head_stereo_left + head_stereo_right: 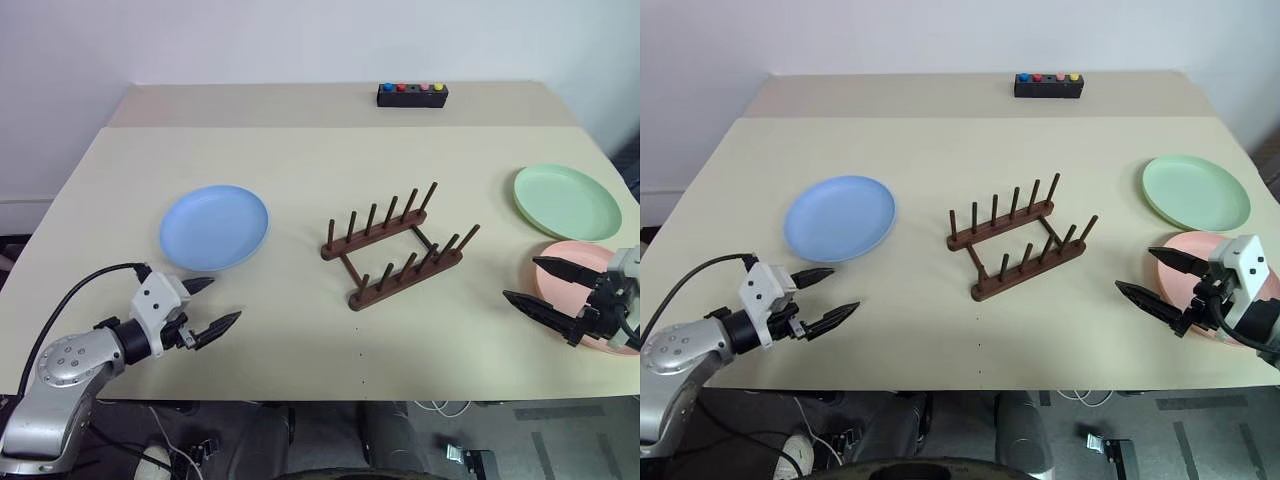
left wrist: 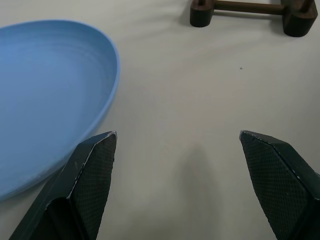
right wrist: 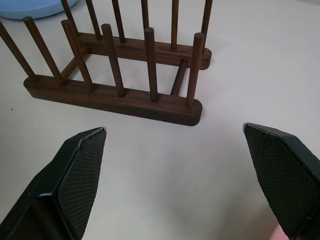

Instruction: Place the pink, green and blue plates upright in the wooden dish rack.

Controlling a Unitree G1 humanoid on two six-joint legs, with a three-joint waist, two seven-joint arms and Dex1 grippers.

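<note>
From the head cameras, the small dark brown wooden dish rack (image 1: 398, 248) stands empty at the centre of the beige table (image 1: 300, 150). The round light blue plate (image 1: 214, 227) lies flat at nine o'clock of it, the pale mint green plate (image 1: 567, 201) at two o'clock, the salmon pink plate (image 1: 580, 262) at four o'clock. The left gripper (image 1: 213, 306), fingers spread wide and holding nothing, hovers near the blue plate's near edge; the right gripper (image 1: 540, 281), equally wide and empty, hangs over the pink plate's inner edge.

Left wrist: black fingertips (image 2: 95, 155) apart above bare table, blue plate just beside one.

Right wrist: parted fingertips (image 3: 82, 157) face the rack.
</note>
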